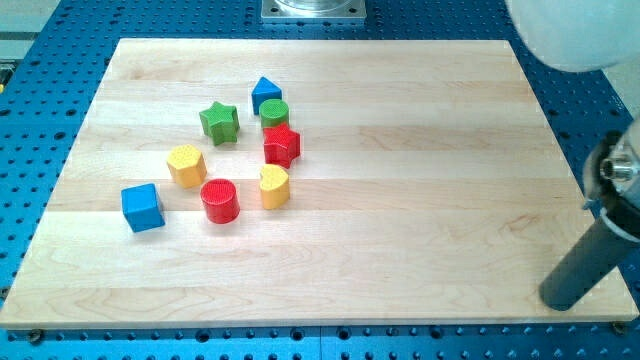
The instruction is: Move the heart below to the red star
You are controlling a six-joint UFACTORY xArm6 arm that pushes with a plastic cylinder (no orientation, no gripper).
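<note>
The yellow heart lies on the wooden board just below the red star, nearly touching it. My tip is at the board's lower right corner, far to the right of all the blocks. The rod rises up and to the right from there.
A green cylinder sits just above the red star, with a blue triangular block above it. A green star, a yellow hexagon, a red cylinder and a blue cube lie to the left. The board's bottom edge is near my tip.
</note>
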